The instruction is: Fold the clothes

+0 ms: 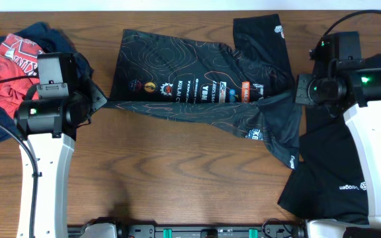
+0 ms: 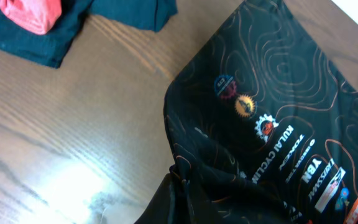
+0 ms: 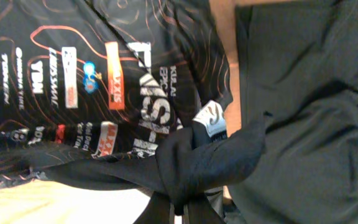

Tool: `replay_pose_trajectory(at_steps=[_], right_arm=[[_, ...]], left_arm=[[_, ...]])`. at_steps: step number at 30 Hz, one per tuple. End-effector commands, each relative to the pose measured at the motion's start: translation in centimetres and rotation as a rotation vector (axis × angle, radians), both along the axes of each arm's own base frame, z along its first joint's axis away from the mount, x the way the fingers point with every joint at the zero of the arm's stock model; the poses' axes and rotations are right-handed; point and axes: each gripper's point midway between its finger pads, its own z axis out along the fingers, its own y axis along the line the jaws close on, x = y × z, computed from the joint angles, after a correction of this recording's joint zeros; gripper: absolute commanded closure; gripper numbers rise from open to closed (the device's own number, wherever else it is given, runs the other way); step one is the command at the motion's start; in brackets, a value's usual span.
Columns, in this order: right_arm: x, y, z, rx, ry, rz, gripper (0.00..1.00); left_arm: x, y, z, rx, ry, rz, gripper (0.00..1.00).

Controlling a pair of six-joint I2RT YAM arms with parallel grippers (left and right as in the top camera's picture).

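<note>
- We see the jersey [image 1: 197, 79] lying long axis left-right on the bench [image 1: 177, 172].
- Right pincer [image 3: 179, 208] clamps its bunched fabric; left pincer [image 1: 103, 100], shut, seemingly pinches its hem.

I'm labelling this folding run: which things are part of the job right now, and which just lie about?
In the job: black cycling jersey with contour-line print and sponsor logos; left gripper and right gripper, both shut on its edge.
Lying about: crumpled red and navy garments; plain black garment under the right arm; both untouched.
</note>
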Motion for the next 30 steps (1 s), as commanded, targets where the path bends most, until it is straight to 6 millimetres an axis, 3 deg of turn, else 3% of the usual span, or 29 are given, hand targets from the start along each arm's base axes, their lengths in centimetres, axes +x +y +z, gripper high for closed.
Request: replay_pose_trajectory(at_steps=[1, 7, 17, 21, 26, 30], right_arm=[[1.0, -0.1, 2.9, -0.020, -0.085, 0.017, 0.99], [1.3, -0.1, 4.7, -0.021, -0.121, 0.022, 0.99], [-0.2, 0.1, 3.0, -0.015, -0.018, 0.027, 0.99], [-1.8, 1.9, 2.4, 0.082, 0.053, 0.074, 0.99], [-4.9, 6.1, 2.1, 0.243, 0.169, 0.173, 0.99], [-7.4, 8.1, 1.5, 0.249, 0.268, 0.188, 0.99]], left_arm=[[-0.9, 0.4, -0.2, 0.019, 0.032, 0.022, 0.94], [-3.2, 0.3, -1.4, 0.013, 0.137, 0.021, 0.94], [-6.3, 0.0, -2.5, 0.004, 0.270, 0.023, 0.94], [-7.4, 0.0, -2.8, 0.001, 0.317, 0.022, 0.94], [-9.1, -1.0, -3.2, -0.047, 0.387, 0.005, 0.94], [-10.7, -1.9, -3.5, -0.100, 0.453, -0.011, 0.94]])
